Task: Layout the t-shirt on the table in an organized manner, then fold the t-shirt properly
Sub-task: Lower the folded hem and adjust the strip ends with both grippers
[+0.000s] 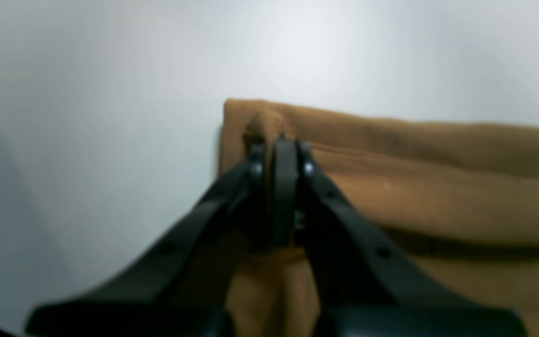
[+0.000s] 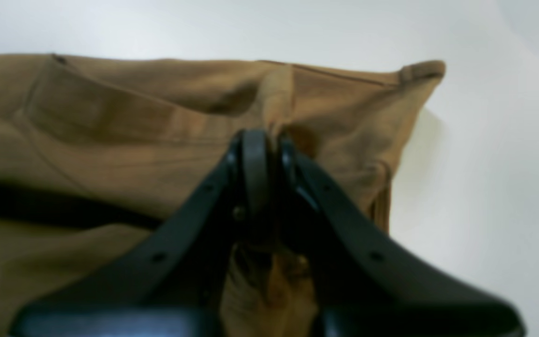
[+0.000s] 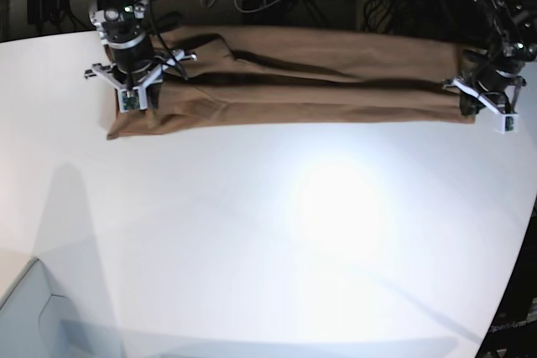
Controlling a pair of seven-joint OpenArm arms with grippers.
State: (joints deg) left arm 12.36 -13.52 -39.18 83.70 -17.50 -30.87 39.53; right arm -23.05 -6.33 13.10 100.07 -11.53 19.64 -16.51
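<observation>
- Tan-brown cloth, the t-shirt point(image 3: 294, 73), lies stretched into a long, narrow band across the far part of the table point(image 3: 277, 232), running from one arm to the other in the base view.
- Its length shows lengthwise folds and creases, with layers stacked on one another and a dark shadowed gap between two of them.
- On the base view's left, the shirt's end hangs a little lower and wider, with a corner resting on the white tabletop just beside the right gripper point(image 2: 265, 140).
- In the right wrist view, the right gripper's black jaws are pinched together on a bunched ridge of the brown fabric; cloth shows both ahead of the tips and between the fingers' roots.
- On the base view's right, the left gripper point(image 1: 281, 145) sits at the shirt's other end, near the table's curved edge.
- In the left wrist view, the left gripper's jaws are likewise closed tight on a small puckered fold of the t-shirt, close to the cloth's squared-off corner.
- White, smooth tabletop fills the near part of the base view, with a bright glare patch in its middle.
- No bin, box or tray holding anything is discernible; the shirt rests on the table itself.
</observation>
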